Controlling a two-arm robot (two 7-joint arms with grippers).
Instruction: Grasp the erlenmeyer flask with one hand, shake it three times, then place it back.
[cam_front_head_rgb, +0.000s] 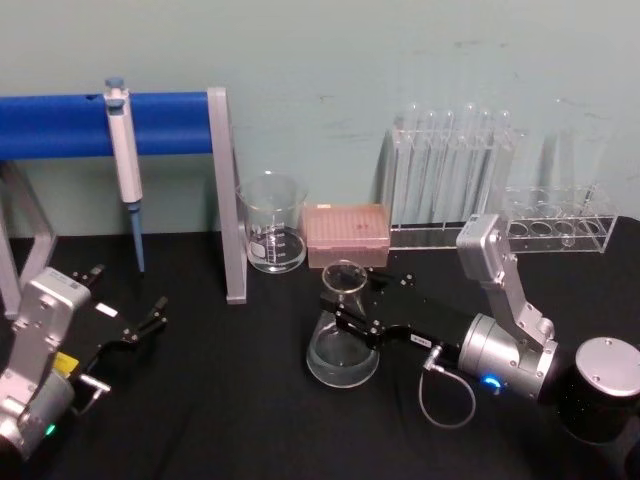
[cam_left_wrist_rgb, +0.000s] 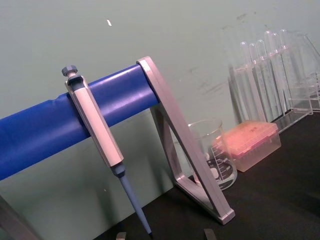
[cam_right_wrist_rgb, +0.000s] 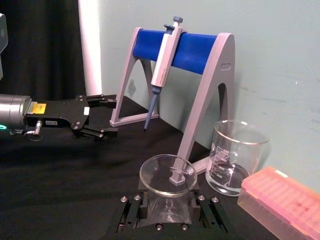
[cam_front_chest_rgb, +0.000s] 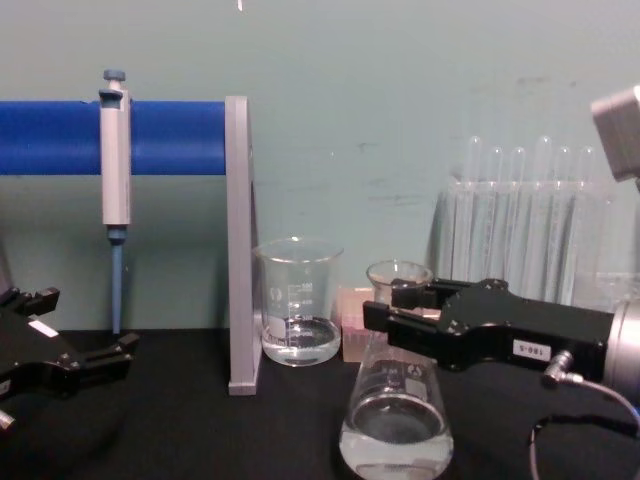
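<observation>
The clear erlenmeyer flask (cam_front_head_rgb: 342, 352) (cam_front_chest_rgb: 395, 425) stands on the black table with a little clear liquid in its wide base. My right gripper (cam_front_head_rgb: 346, 306) (cam_front_chest_rgb: 386, 306), the black hand with the small white label, reaches in from the right. Its jaws are shut on the flask's narrow neck just under the flared rim (cam_right_wrist_rgb: 167, 173). My left gripper (cam_front_head_rgb: 150, 320) (cam_right_wrist_rgb: 102, 117) (cam_front_chest_rgb: 100, 360) rests open and idle at the left of the table, well apart from the flask.
A glass beaker (cam_front_head_rgb: 272, 225) (cam_front_chest_rgb: 298, 300) and a pink tip box (cam_front_head_rgb: 346, 233) stand just behind the flask. A pipette (cam_front_head_rgb: 124, 160) (cam_left_wrist_rgb: 97, 137) hangs on the blue-barred stand (cam_front_head_rgb: 225, 190) at the left. Clear test tube racks (cam_front_head_rgb: 455, 180) line the back right.
</observation>
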